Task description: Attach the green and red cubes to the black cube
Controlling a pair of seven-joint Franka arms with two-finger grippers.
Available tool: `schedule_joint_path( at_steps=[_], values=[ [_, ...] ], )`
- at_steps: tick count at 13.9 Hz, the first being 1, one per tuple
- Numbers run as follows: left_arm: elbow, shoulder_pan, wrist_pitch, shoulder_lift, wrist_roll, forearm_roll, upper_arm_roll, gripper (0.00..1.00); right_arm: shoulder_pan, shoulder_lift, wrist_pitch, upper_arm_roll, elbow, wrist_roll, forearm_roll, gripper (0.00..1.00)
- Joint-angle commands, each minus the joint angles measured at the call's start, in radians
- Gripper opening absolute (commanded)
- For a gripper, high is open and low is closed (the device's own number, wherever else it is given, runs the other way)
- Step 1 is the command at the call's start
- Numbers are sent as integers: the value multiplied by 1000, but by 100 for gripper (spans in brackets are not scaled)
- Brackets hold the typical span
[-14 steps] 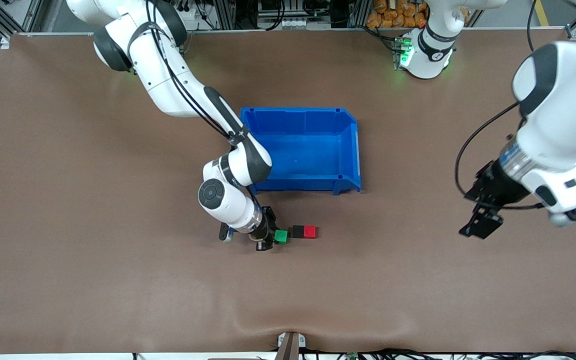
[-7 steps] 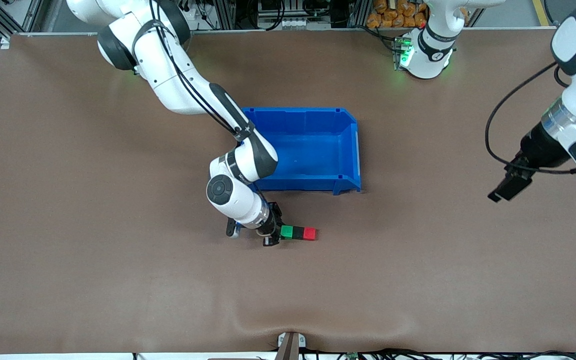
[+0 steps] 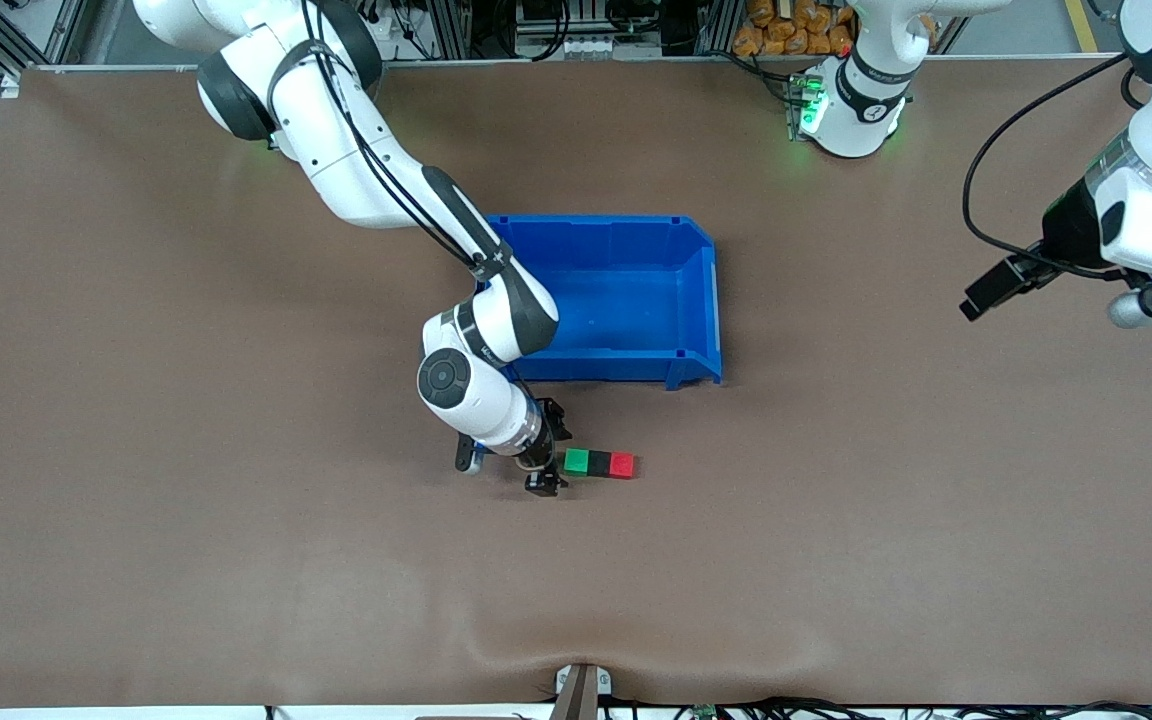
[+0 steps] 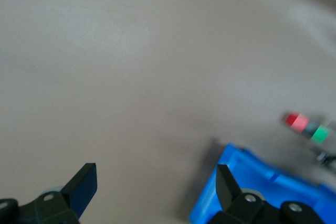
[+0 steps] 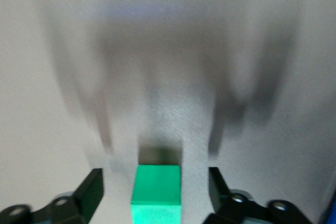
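Note:
The green cube [image 3: 576, 461], black cube [image 3: 599, 462] and red cube [image 3: 621, 464] lie in one touching row on the brown table, the black one in the middle, nearer to the front camera than the blue bin. My right gripper [image 3: 550, 456] is low at the green end of the row and open. In the right wrist view the green cube [image 5: 156, 191] sits between the spread fingers [image 5: 90, 190] with a gap on each side. My left gripper [image 3: 986, 292] is open and empty, up in the air over the left arm's end of the table. The left wrist view shows the row [image 4: 310, 127] far off.
An empty blue bin [image 3: 710, 300] stands mid-table, farther from the front camera than the cube row; the right arm's forearm passes over its corner. It also shows in the left wrist view [image 4: 262, 187]. Bare brown table surrounds the cubes.
The right gripper carried the green cube against the black cube, then opened and let it go. The left arm lifted and swung away toward its own end of the table.

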State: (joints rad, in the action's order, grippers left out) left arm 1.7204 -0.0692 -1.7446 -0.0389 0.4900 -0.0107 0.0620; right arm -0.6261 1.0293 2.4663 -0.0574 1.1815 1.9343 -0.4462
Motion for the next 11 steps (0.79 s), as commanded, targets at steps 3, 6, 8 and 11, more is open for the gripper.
schedule_joint_path(
  at_steps=[3,6,8,11],
  values=[
    [-13,34,153,-35,-288,-8,-2,100,34,-3,2,-2,-17,8,-12,100],
    [-50,34,211,-32,-389,-11,-1,100,65,-11,2,2,-19,11,-29,100],
    [-76,32,229,-30,-437,-20,15,100,92,-18,2,2,-23,11,-37,100],
    [-81,26,283,-35,-537,-35,19,100,127,-46,-4,1,-23,12,-34,100]
  ],
)
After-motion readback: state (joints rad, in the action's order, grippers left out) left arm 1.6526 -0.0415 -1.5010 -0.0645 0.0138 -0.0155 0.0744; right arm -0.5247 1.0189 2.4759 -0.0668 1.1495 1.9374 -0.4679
